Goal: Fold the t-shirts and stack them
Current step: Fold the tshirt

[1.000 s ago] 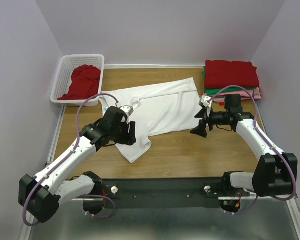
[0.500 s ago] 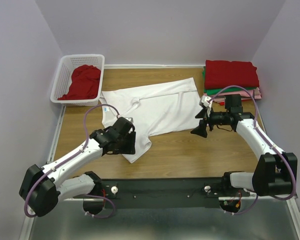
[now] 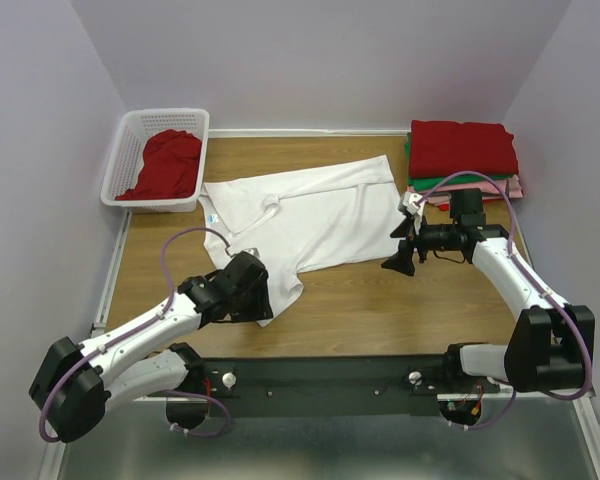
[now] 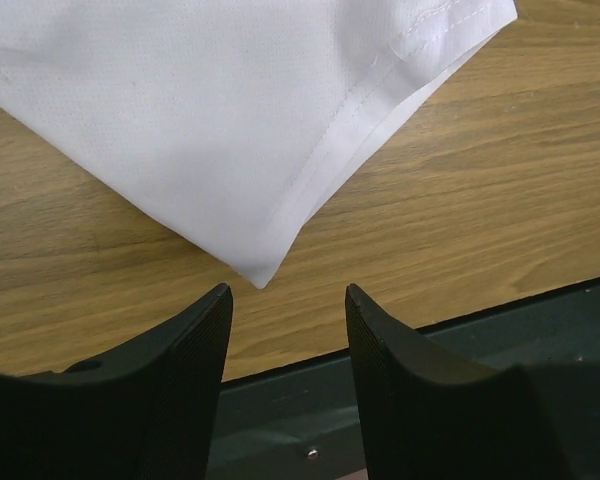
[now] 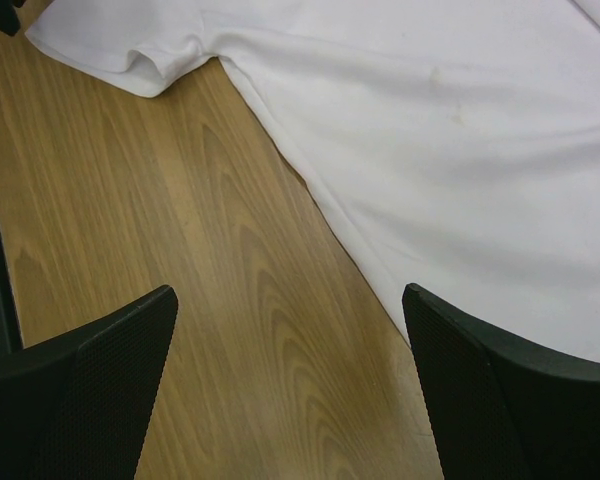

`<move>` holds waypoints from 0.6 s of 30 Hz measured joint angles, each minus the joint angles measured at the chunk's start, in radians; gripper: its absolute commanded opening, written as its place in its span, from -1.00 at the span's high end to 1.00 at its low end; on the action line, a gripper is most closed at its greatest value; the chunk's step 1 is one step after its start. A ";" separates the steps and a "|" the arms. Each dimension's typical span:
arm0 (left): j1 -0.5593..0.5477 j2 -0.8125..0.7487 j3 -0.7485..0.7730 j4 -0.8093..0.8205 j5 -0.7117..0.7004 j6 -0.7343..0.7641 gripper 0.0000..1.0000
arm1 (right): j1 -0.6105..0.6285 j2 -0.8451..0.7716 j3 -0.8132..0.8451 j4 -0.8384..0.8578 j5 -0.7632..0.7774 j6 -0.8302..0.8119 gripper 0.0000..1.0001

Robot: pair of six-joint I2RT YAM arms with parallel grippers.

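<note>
We see the white t-shirt [image 3: 310, 215] spread flat on the wooden table [image 3: 380, 290]. Our left gripper [image 4: 287, 292] sits at the shirt's near corner, jaws partly parted and empty, the cloth tip just ahead of the gap. Our right gripper [image 5: 288, 293] hovers at the shirt's right edge, jaws spread wide, grasping nothing.

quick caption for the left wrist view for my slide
Open left gripper hovers just short of a pointed corner of the white t-shirt, which lies flat on the wooden table.
</note>
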 measured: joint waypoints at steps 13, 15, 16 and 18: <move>-0.008 -0.043 -0.031 0.020 -0.066 -0.241 0.08 | 0.000 0.000 0.000 -0.013 0.000 -0.003 -0.99; -0.008 -0.082 -0.032 0.012 -0.082 -0.311 0.10 | 0.000 0.000 0.001 -0.014 0.000 -0.003 -1.00; -0.008 -0.090 -0.032 0.011 -0.085 -0.327 0.10 | 0.000 0.000 0.001 -0.015 0.000 -0.003 -0.99; -0.008 -0.077 -0.032 0.010 -0.089 -0.365 0.10 | -0.002 0.000 0.001 -0.016 0.000 -0.003 -1.00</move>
